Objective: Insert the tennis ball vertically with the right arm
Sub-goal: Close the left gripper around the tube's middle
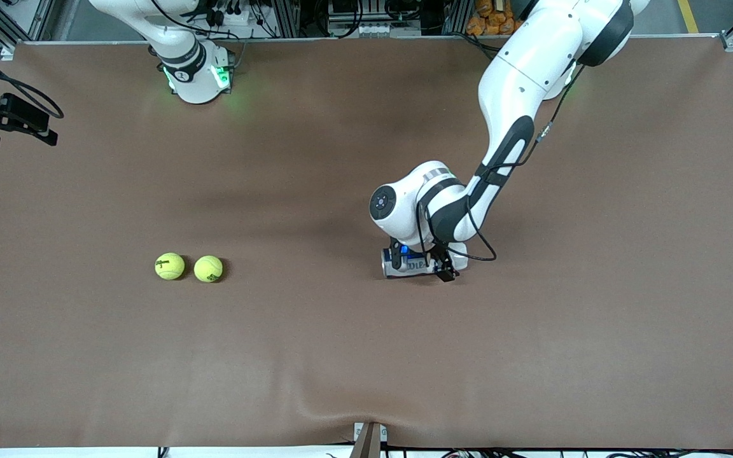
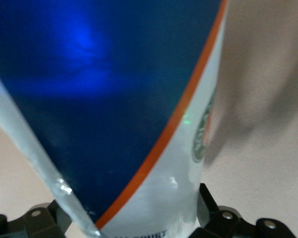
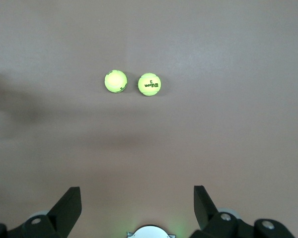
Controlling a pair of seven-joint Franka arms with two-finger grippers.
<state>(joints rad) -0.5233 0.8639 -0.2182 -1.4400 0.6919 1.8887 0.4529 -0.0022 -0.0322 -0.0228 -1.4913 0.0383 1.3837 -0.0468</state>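
Note:
Two yellow-green tennis balls (image 1: pixel 170 266) (image 1: pixel 208 268) lie side by side on the brown table toward the right arm's end; the right wrist view shows them from high up (image 3: pixel 115 81) (image 3: pixel 149 84). A blue, orange-striped and white ball can (image 1: pixel 398 264) lies on its side near the table's middle. My left gripper (image 1: pixel 422 259) is down over it, open, one finger on each side of the can (image 2: pixel 139 99), which fills the left wrist view. My right gripper (image 3: pixel 136 191) hangs open and empty high over the table near its own base, at the left edge of the front view.
The right arm's base (image 1: pixel 198 76) with green lights stands at the table's farthest edge. My right gripper (image 1: pixel 4 117) juts in at the right arm's end. A small mount (image 1: pixel 369 439) sits at the nearest edge. The table cover (image 1: pixel 341 356) is rumpled there.

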